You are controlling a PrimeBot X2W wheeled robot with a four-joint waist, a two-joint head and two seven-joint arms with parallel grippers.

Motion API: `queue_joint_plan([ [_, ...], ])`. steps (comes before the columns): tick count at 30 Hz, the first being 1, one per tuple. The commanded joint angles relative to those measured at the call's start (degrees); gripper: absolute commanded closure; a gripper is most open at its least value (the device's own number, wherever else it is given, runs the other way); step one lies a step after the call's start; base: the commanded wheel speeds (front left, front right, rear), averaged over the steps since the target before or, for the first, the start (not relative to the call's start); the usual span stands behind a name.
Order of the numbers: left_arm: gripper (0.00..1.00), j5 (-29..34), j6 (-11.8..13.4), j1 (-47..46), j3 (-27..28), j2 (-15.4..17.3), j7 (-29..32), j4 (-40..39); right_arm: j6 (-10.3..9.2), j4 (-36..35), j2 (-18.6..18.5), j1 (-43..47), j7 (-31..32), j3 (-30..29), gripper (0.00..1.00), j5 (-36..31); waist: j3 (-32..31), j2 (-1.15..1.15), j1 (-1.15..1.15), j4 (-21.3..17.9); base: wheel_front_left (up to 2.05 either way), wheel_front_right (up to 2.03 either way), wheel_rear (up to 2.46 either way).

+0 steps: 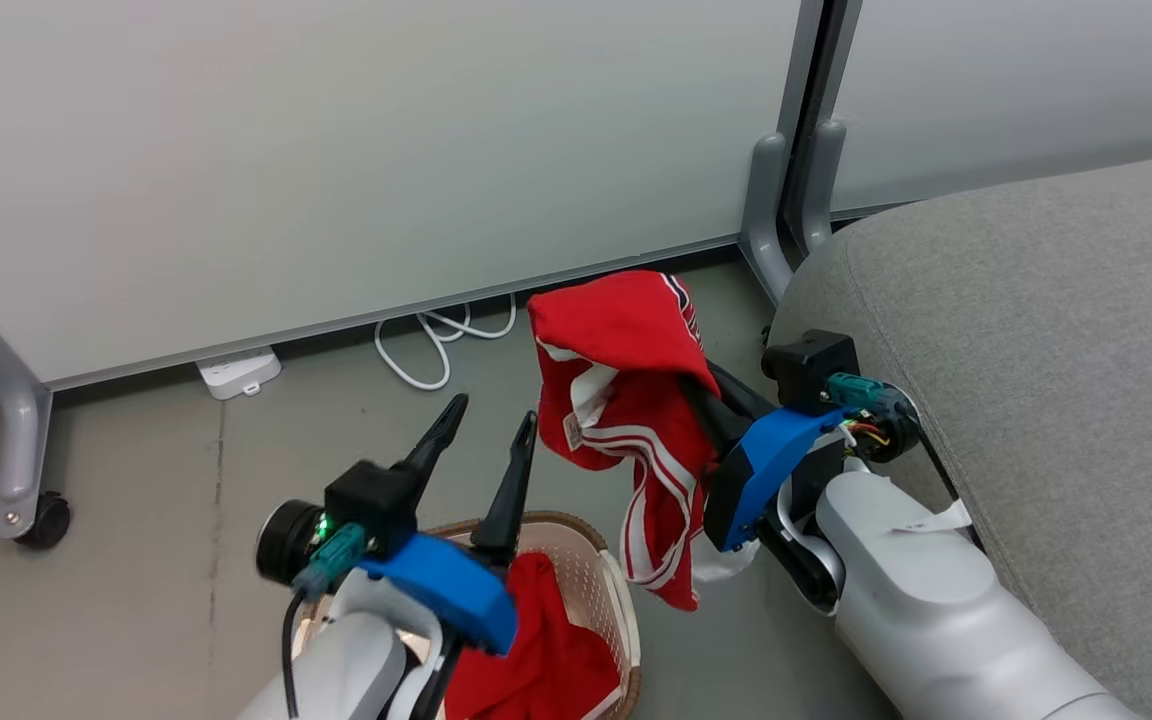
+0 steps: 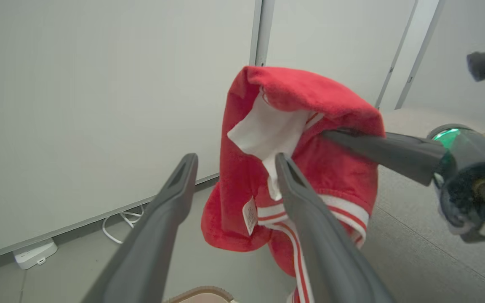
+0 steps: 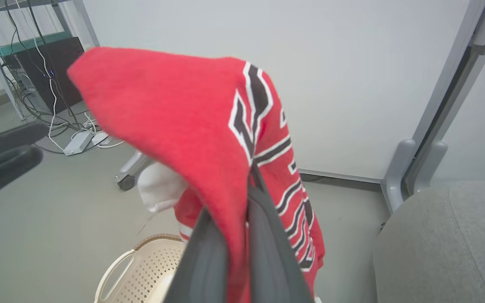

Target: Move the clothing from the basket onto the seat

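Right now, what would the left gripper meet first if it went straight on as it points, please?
Likely the edge of the red white-striped fabric garment hanging just past the left gripper's open fingers; otherwise the pale grey wall panel behind.

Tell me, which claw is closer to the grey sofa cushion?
Right. The right gripper, shut on the red garment, hangs beside the seat; the left gripper, open, is above the basket, farther off.

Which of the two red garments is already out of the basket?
The striped red garment hanging in the air, clamped in the jaws of the right gripper. The other red garment lies inside the basket.
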Motion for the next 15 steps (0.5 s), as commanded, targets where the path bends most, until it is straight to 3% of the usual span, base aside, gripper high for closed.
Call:
queue_joint_plan([
  [1, 0.0, 3.0, -0.2, 2.7, 2.9, 0.5, -0.2, -2.9, 0.03, -0.5, -0.3, -0.8, -0.4, -1.0, 1.0, -0.8, 0.3, 0.0, 0.0, 0.0, 0.0, 0.0, 0.0],
  [7, 0.0, 10.5, -2.3, 11.0, 10.5, 0.2, -0.2, -8.0, 0.03, -2.0, -0.4, 0.0, -0.4, -3.7, 1.0, -2.4, 0.9, 0.0, 0.0, 0.3, 0.0, 0.0, 0.0],
  [15, 0.0, 15.9, -5.9, 14.8, 16.8, -2.4, -0.2, -7.6, 0.03, -3.3, -0.2, 2.1, -0.4, -5.2, 1.0, -4.1, 0.9, 0.0, 0.0, -0.8, 0.0, 0.0, 0.0],
])
